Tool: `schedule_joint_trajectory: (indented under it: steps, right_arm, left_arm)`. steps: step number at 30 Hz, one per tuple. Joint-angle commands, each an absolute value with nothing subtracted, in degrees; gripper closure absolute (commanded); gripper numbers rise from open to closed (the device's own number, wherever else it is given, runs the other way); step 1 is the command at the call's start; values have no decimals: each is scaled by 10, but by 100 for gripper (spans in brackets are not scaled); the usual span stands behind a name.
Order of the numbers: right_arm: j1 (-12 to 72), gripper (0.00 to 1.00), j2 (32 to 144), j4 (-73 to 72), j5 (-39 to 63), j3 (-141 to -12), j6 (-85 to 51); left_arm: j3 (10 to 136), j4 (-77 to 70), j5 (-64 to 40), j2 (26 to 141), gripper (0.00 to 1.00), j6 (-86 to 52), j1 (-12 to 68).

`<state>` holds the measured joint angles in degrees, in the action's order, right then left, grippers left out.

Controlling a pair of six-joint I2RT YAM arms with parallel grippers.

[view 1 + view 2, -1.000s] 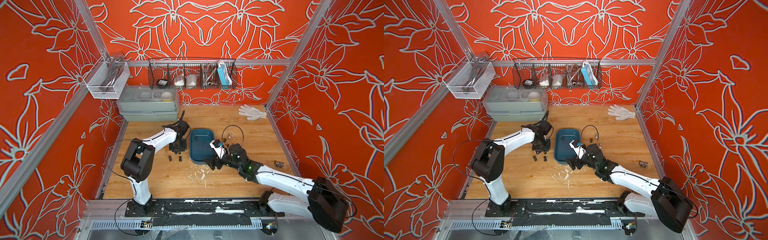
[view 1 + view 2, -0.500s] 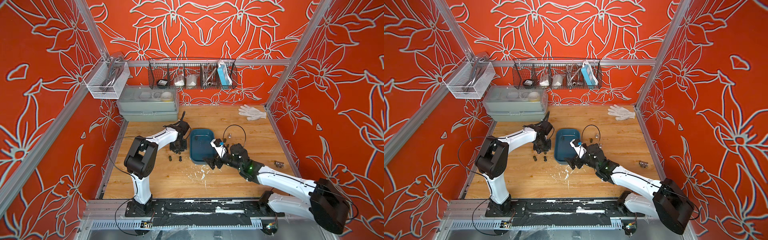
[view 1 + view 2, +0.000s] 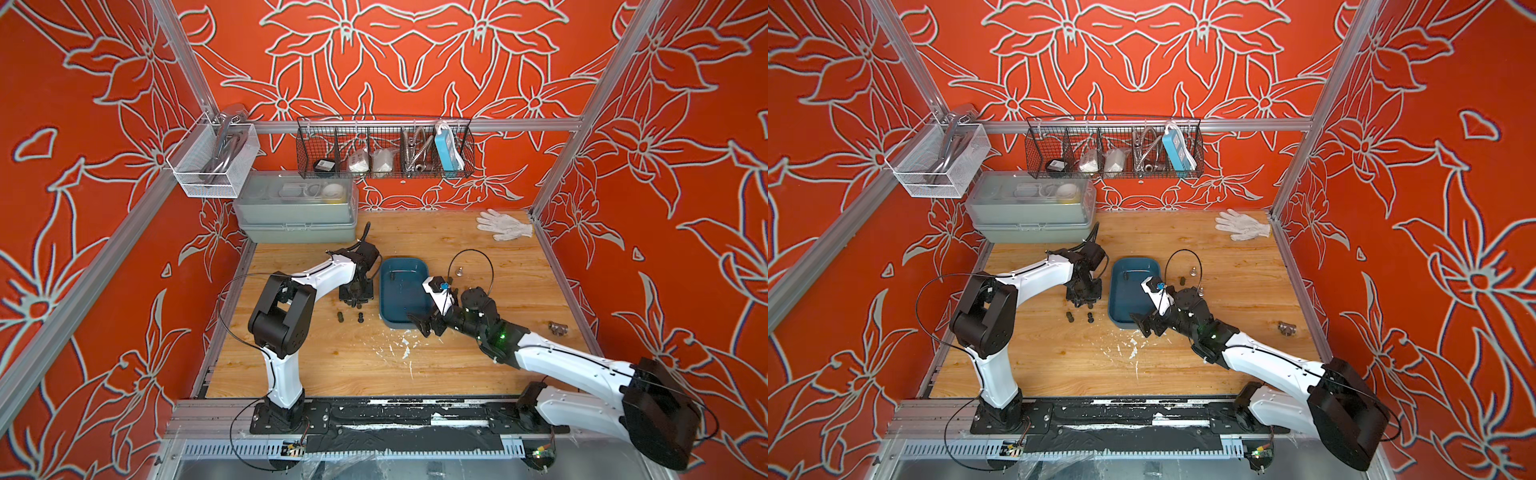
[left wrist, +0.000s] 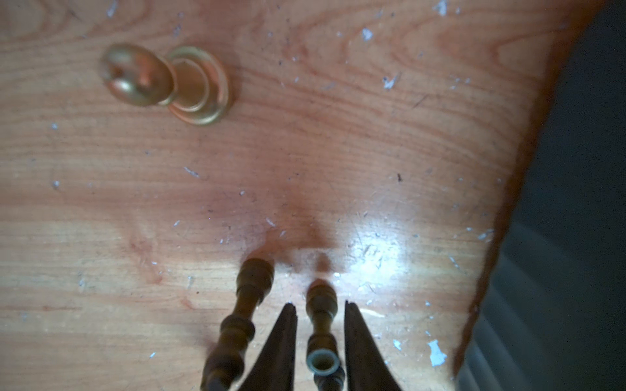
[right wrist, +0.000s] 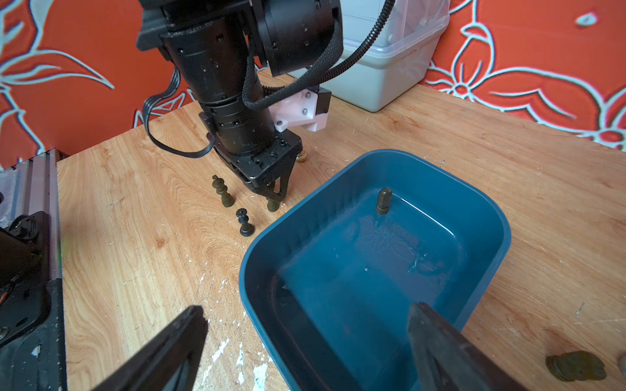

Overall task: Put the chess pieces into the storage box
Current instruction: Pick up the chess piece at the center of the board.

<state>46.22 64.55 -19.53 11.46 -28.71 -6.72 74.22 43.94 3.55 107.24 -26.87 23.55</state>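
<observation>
Wooden table (image 4: pixel 338 135), left pincer (image 4: pixel 317 306) closing around half-hidden chess piece (image 4: pixel 320 296)

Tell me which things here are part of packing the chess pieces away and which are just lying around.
For the job: storage box; gold piece between the left gripper's fingers; loose gold pawn; two loose pieces beside the box; silver piece; one piece already inside.
Just lying about: white glove; grey lidded case; wire baskets.
</observation>
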Motion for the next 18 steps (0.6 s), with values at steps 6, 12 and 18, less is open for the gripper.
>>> schedule_joint_trajectory:
  steps: [6, 12, 18]
  right_arm:
    - [466, 3, 637, -199, 102, -278, -71]
    - [467, 3, 636, -199, 99, -277, -71]
    - [466, 3, 635, -199, 98, -276, -72]
  left_arm:
    - [748, 441, 44, 1085, 79, -267, 232]
    - [745, 435, 44, 1090, 79, -266, 232]
    - [745, 434, 46, 1091, 83, -268, 232]
